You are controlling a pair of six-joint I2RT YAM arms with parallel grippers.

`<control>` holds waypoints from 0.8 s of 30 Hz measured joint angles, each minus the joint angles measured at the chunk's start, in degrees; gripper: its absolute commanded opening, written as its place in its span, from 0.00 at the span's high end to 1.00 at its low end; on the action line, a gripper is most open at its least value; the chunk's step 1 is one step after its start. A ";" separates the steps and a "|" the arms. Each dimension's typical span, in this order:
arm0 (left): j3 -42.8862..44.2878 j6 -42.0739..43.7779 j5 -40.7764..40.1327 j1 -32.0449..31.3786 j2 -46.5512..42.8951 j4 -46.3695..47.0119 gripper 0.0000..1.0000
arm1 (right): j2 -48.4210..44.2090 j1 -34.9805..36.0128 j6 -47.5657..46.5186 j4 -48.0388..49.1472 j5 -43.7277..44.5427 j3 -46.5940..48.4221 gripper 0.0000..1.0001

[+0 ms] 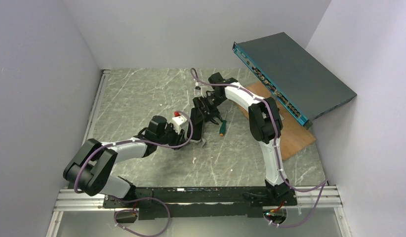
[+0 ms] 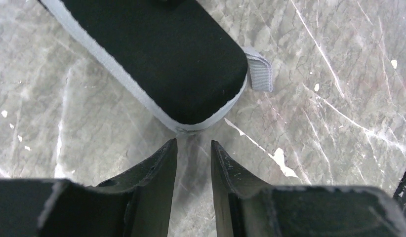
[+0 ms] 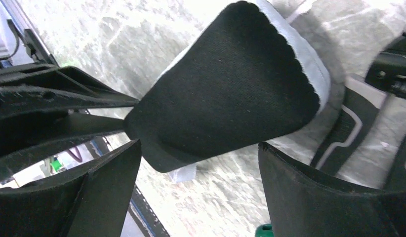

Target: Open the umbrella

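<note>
Your right gripper (image 3: 199, 145) is spread wide either side of the black folded umbrella (image 3: 225, 94). Your left gripper (image 2: 193, 143) is slightly parted and pinching nothing, just short of the umbrella's end.

The folded black umbrella with a pale grey edge (image 2: 161, 54) looks like cloth. Its black face is matt and a little fuzzy, like felt, and the grey rim is smoother. Its small grey strap loop (image 2: 260, 74) is woven ribbon with fine ribs. The grey-green marble-pattern table top (image 2: 339, 123) is smooth with a soft shine and has white chipped spots. The fingers (image 2: 156, 173) of the left gripper (image 2: 193, 148) are black matt plastic, scuffed pale along the edges. At the far right, the flat brown board (image 1: 292, 140) looks like matt wood, and the dark teal flat box (image 1: 300, 74) seems painted metal, also matt. The silver rails (image 1: 72, 199) at the near edge are bare metal.
</note>
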 measured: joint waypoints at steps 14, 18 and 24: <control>1.14 1.90 -4.02 -3.82 0.15 0.26 0.56 | 3.23 1.66 4.81 0.50 -0.04 2.27 0.41; 0.63 1.90 -8.04 -3.96 -4.52 -2.27 0.52 | 3.32 1.64 5.07 0.44 -0.74 2.27 0.48; 0.63 2.10 -12.44 -6.64 -3.08 -2.84 0.47 | 3.34 1.29 5.31 1.66 -1.97 1.25 0.54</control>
